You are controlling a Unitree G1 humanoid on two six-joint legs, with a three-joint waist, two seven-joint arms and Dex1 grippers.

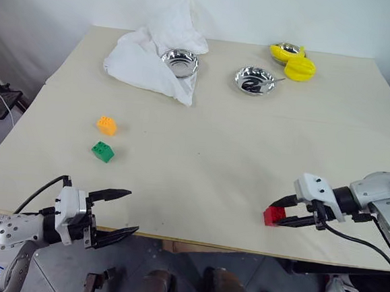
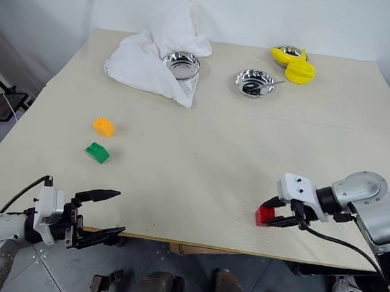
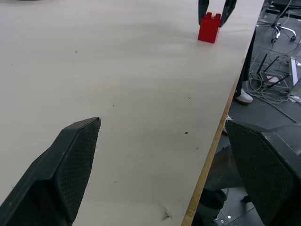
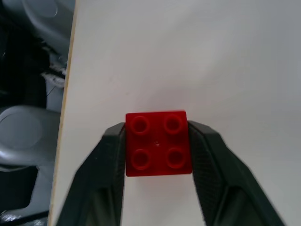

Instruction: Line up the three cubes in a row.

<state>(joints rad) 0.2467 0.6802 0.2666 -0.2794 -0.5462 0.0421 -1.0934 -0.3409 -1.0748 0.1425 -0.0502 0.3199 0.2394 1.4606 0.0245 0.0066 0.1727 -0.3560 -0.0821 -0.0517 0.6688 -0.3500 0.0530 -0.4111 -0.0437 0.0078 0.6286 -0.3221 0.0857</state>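
Right gripper (image 4: 157,141) clamped on red cube (image 4: 157,142) at the table's (image 1: 214,154) near right edge; left gripper (image 1: 114,215) open, empty; orange cube (image 1: 107,125) and green cube (image 1: 102,151) close together at left; carry red level, set beside green, in line.

Beige table (image 1: 214,161), three cubes (image 1: 106,125), white cloth (image 1: 148,58), three bowls (image 1: 254,80), yellow objects (image 1: 299,67)
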